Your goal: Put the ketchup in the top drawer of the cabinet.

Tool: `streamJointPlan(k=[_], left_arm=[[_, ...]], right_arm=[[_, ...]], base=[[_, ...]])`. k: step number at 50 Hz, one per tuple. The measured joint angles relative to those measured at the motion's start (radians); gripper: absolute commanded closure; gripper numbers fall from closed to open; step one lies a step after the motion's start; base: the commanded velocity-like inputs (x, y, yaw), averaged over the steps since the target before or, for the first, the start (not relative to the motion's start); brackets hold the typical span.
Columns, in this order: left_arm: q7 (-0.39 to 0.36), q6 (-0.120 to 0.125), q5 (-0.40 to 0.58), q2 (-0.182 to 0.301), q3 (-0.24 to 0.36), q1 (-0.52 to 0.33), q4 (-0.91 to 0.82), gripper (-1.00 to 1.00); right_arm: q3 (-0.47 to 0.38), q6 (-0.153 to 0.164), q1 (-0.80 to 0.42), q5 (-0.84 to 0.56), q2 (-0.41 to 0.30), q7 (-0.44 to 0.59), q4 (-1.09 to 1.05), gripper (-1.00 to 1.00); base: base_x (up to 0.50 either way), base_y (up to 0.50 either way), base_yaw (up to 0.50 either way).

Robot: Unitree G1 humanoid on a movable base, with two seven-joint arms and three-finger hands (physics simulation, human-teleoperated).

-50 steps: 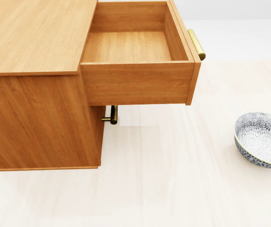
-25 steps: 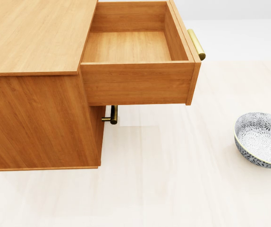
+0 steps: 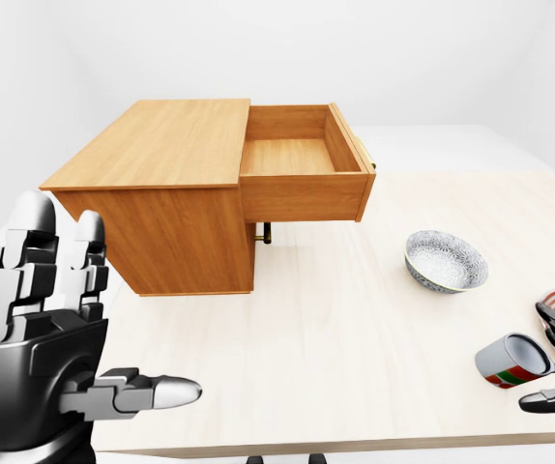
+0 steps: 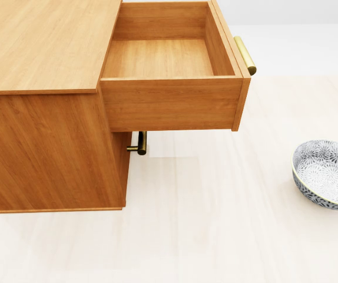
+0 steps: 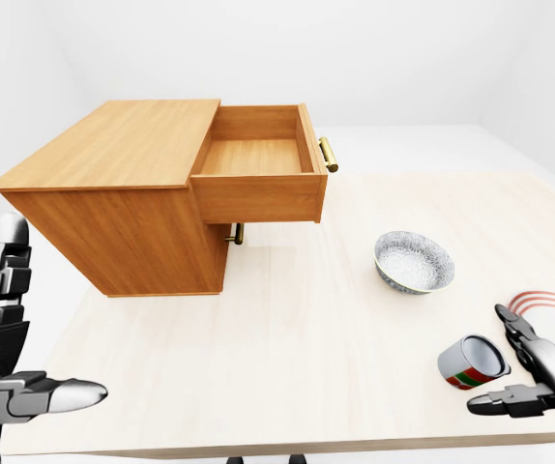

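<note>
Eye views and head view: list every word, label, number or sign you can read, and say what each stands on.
No readable text in any view.
The can lying on its side by the right hand carries red, green and white bands, with no letters that can be made out.
The bowl bears only a blue-and-white floral pattern.
The cabinet, its open top drawer and the table are unmarked.

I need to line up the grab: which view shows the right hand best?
The right-eye view: the right hand shows open, fingers spread beside the tipped can. The left-eye view crops it at the right edge. The head view misses it, showing only cabinet, drawer and bowl.
</note>
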Motion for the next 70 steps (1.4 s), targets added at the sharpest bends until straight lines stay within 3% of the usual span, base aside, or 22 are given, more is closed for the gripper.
streamJointPlan(k=[17,18,19,20,21,46,56,70], left_arm=[[0.003,0.0,0.002,0.002,-0.004,0.001,-0.001,-1.0],[0.003,0.0,0.002,0.002,-0.004,0.001,-0.002,-1.0],[0.003,0.0,0.002,0.002,-0.004,0.001,-0.002,-1.0],[0.004,0.0,0.002,0.002,-0.004,0.001,-0.002,-1.0],[0.004,0.0,0.003,0.002,-0.004,0.0,-0.002,-1.0],[0.006,0.0,0.008,0.001,-0.011,0.003,0.001,-1.0],[0.002,0.0,0.003,0.0,-0.005,0.004,-0.003,-1.0],[-0.004,0.0,0.0,-0.003,-0.003,0.008,-0.009,-1.0]], right_arm=[[0.043,0.0,-0.011,0.041,-0.015,0.0,0.084,-0.98],[0.045,0.0,-0.011,0.043,-0.016,0.0,0.087,-0.49],[0.046,0.0,-0.011,0.044,-0.016,0.0,0.09,-0.14],[0.047,0.0,-0.01,0.046,-0.016,0.0,0.092,0.85],[0.048,0.0,-0.009,0.048,-0.016,0.0,0.093,1.0],[0.015,0.0,0.035,0.027,0.025,0.0,-0.028,1.0],[0.023,0.0,-0.015,-0.048,0.071,0.0,-0.363,1.0],[0.147,0.0,-0.128,-0.171,0.126,0.0,-0.884,1.0]], base=[[0.0,0.0,0.0],[0.0,0.0,0.0],[0.0,0.0,0.0],[0.0,0.0,0.0],[0.0,0.0,0.0],[0.0,0.0,0.0],[0.0,0.0,0.0],[0.0,0.0,0.0]])
